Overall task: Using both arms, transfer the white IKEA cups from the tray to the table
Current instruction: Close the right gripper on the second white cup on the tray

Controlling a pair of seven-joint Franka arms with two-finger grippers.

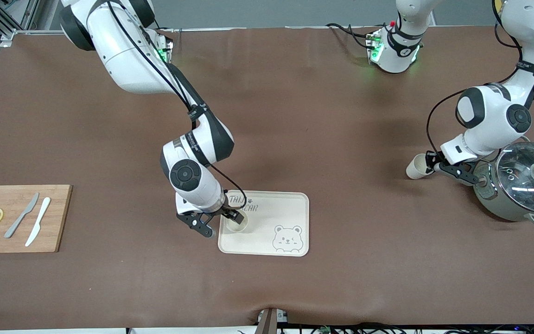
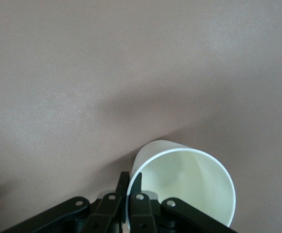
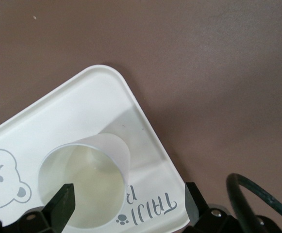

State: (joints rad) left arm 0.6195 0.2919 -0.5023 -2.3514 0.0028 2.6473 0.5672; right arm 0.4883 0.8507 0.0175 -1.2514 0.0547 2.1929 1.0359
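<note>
One white cup (image 1: 238,224) stands upright on the cream bear-printed tray (image 1: 285,208), at the tray's end toward the right arm. My right gripper (image 1: 223,222) is open just above it. In the right wrist view one finger (image 3: 63,204) is over the rim of that cup (image 3: 85,184), and the other is wide of it, just off the tray's edge. My left gripper (image 1: 431,164) is shut on the rim of the second white cup (image 1: 416,167). It holds the cup tilted, low over the table beside the pot. In the left wrist view the fingers (image 2: 130,182) pinch the cup's (image 2: 189,184) wall.
A grey pot with a glass lid (image 1: 522,185) stands at the left arm's end of the table, close to the left gripper. A wooden cutting board (image 1: 16,218) with two knives and two lemon slices lies at the right arm's end.
</note>
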